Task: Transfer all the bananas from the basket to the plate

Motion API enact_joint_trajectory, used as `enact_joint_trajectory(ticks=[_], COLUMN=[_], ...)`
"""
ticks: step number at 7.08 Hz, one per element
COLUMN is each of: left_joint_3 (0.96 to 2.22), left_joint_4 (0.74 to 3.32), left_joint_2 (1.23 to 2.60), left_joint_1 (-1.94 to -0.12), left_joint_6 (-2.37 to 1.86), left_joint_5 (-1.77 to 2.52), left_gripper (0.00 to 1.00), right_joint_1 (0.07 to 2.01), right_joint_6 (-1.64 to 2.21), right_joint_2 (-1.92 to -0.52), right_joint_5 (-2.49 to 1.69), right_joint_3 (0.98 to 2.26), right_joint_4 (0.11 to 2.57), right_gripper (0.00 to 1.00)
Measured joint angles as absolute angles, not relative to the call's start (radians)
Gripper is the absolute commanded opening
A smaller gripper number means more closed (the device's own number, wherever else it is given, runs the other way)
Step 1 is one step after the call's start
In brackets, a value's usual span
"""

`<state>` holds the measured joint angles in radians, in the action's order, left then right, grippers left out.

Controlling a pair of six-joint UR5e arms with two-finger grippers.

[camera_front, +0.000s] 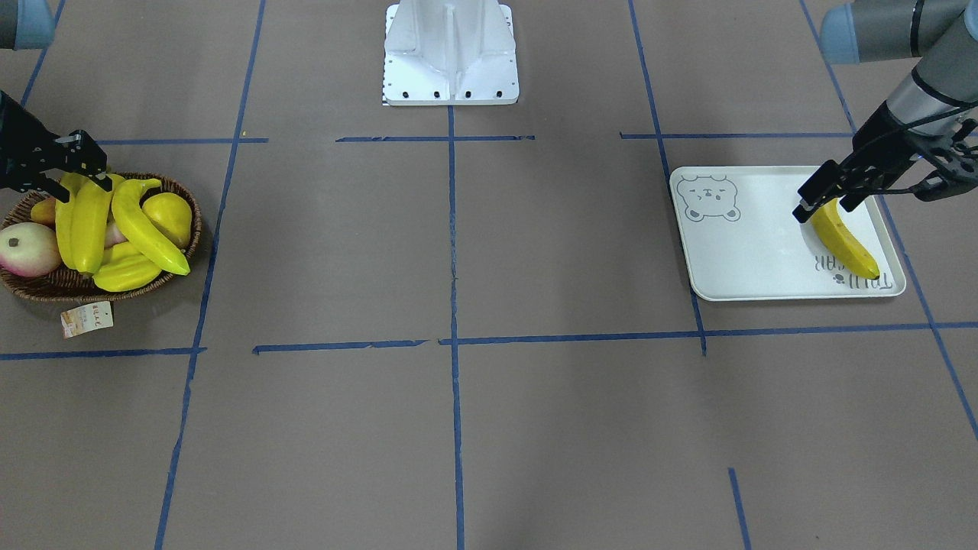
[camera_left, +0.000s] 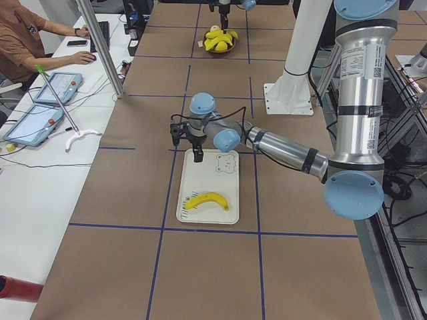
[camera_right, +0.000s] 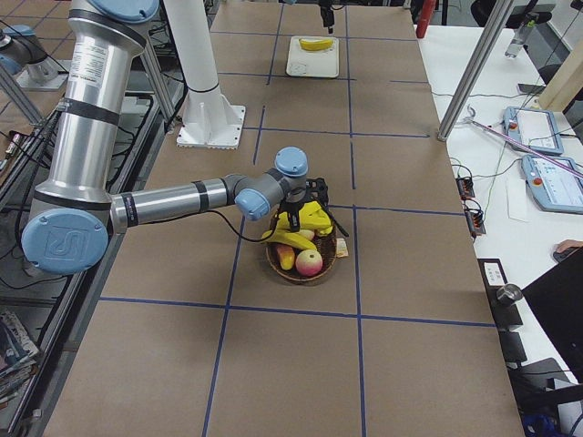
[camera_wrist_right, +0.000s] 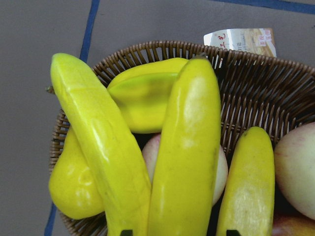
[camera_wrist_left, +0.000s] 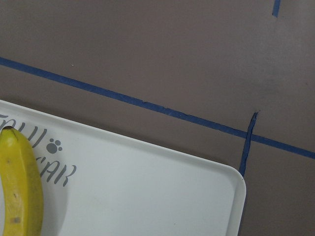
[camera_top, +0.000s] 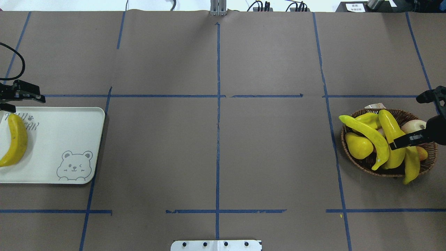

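One banana (camera_front: 844,244) lies free on the white plate (camera_front: 749,252), along its lettered end. My left gripper (camera_front: 825,206) hangs open high above the table, off to the side of that banana, holding nothing. In the left wrist view the banana (camera_wrist_left: 19,187) sits at the lower left. Three bananas (camera_top: 366,136) (camera_top: 392,139) (camera_top: 413,164) lie in the wicker basket (camera_top: 362,165). My right gripper (camera_wrist_right: 178,232) is open over the basket. Its fingertips (camera_wrist_right: 125,232) straddle the middle banana (camera_wrist_right: 189,147) without closing on it.
The basket also holds a ridged starfruit (camera_wrist_right: 142,98), a yellow pear (camera_wrist_right: 74,182) and a reddish apple (camera_wrist_right: 300,167). A paper tag (camera_front: 86,318) lies beside it. The robot's white base (camera_front: 451,53) stands at mid-table. A person sits at a side desk (camera_left: 40,40).
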<state>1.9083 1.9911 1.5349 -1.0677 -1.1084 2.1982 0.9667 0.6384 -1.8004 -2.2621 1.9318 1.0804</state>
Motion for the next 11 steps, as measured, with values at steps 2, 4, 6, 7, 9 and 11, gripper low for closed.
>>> enact_joint_trajectory(ticks=[2, 4, 6, 7, 9, 11], left_joint_3=[1.905, 1.905, 1.903, 1.902, 1.901, 1.902], left_joint_4=[1.991, 1.991, 1.991, 1.991, 1.991, 1.991], left_joint_2=[1.535, 1.535, 1.536, 1.535, 1.536, 1.537], left_joint_1=[-1.068, -1.068, -1.068, -1.068, -1.068, -1.068], left_joint_6=[-1.108, -1.109, -1.109, -1.109, -1.108, -1.108], left_joint_5=[2.198, 2.198, 2.199, 2.199, 2.201, 2.204], left_gripper=[1.0, 1.0, 1.0, 1.0, 1.0, 1.0], right_joint_1=[0.966, 0.966, 0.965, 0.965, 0.968, 0.986], right_joint_6=[0.638, 0.638, 0.638, 0.638, 0.636, 0.635], right_joint_2=[-1.793, -1.791, -1.791, -1.791, -1.791, -1.794], right_joint_5=[-2.263, -2.263, -2.263, -2.263, -2.266, -2.28], right_joint_3=[1.916, 1.911, 1.909, 1.91, 1.921, 1.933], right_joint_4=[1.077, 1.077, 1.078, 1.078, 1.079, 1.085], right_gripper=[0.71, 0.58, 0.09, 0.02, 0.0, 0.0])
